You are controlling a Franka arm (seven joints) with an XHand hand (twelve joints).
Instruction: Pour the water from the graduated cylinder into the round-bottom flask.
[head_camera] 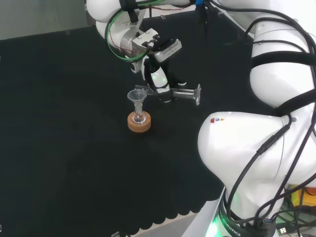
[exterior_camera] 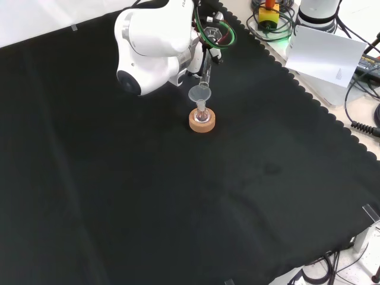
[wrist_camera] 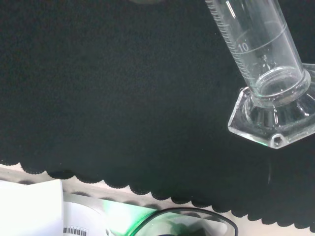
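My robot hand (head_camera: 159,81) is closed round the graduated cylinder (head_camera: 183,93), my fingers wrapped about its tube near the mouth end. In the head view I hold the cylinder tipped over to roughly level, above the tabletop (head_camera: 64,128), with its hexagonal foot (head_camera: 198,94) pointing away to the right of the cork ring (head_camera: 139,122) and its mouth end toward the funnel (head_camera: 137,97). The mouth itself shows past my fingers, but I cannot tell whether it touches the funnel's rim, nor whether water is running.

The cork ring sits on the black cloth, and the round-bottom flask (head_camera: 139,117) stands in it, small and clear, with the funnel upright in its neck. My robot hand is just above and to the right of that ring in the head view. In the front view the cylinder (exterior_camera: 207,72) slants down from the arm's white link toward the funnel (exterior_camera: 200,95), just above the ring (exterior_camera: 202,120).

From the wrist I see the cylinder's tube (wrist_camera: 256,39) with its printed scale and the clear foot (wrist_camera: 273,115) against the cloth; whether any water remains inside, I cannot tell.
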